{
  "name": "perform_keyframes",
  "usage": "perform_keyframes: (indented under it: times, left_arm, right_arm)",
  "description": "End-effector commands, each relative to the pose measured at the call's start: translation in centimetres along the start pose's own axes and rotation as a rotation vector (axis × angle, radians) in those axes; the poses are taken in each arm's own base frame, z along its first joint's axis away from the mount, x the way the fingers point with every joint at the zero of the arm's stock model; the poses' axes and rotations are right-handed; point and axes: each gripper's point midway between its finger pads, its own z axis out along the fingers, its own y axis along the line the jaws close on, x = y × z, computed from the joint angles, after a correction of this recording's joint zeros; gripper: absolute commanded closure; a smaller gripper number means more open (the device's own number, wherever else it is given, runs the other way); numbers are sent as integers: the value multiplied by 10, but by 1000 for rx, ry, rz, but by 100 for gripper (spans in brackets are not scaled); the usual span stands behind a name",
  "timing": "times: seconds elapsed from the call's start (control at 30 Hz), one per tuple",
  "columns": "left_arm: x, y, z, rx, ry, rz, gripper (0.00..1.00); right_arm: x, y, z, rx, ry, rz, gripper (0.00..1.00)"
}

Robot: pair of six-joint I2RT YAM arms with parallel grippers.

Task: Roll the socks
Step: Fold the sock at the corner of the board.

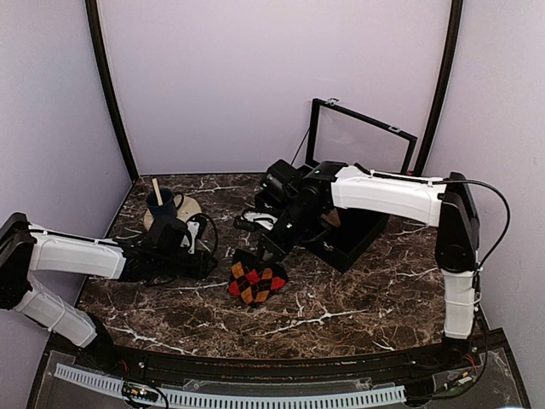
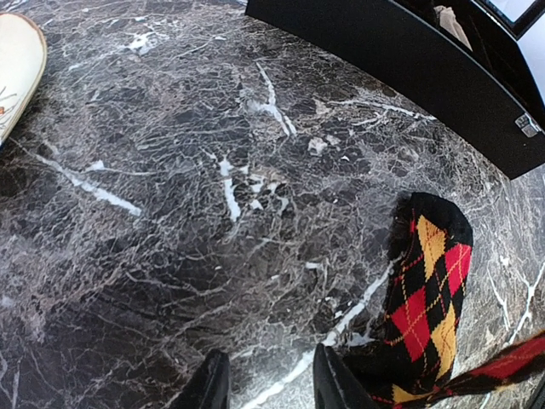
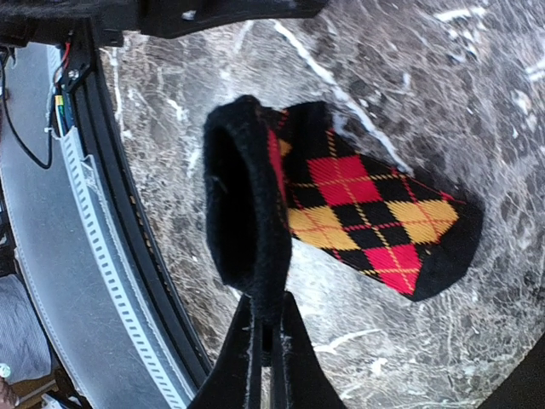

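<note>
Pinching sock (image 3: 375, 221) by its cuff (image 3: 247, 196) in right jaws, long axis running away from them along surface (image 3: 477, 102); with left jaws part spread, empty, just beside.

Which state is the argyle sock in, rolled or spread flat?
Spread flat, it seems: the argyle sock lies stretched out along the table, and the right gripper pinches its black cuff open.

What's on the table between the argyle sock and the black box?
Nothing; the left wrist view shows bare marble between the sock and the box.
</note>
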Motion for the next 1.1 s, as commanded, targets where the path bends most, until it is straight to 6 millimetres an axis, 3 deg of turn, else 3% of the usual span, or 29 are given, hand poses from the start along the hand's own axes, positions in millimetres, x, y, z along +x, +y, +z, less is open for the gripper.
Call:
perform_keyframes:
  times: [0.0,0.23,0.77,1.07]
  left_arm:
    - [-16,-11,4,43,-26,22,64]
    - [-22,-29,11,131,-24,42,64]
    - [-12,-64,0,347,-7,121,64]
    - [3,-103,-10,485,16,252,64]
  right_arm:
    - [10,-24,3,9,40,28,99]
    - [28,-50,14,32,65,96,99]
    - [36,-94,24,73,68,177,99]
    - [41,-108,26,94,70,208,99]
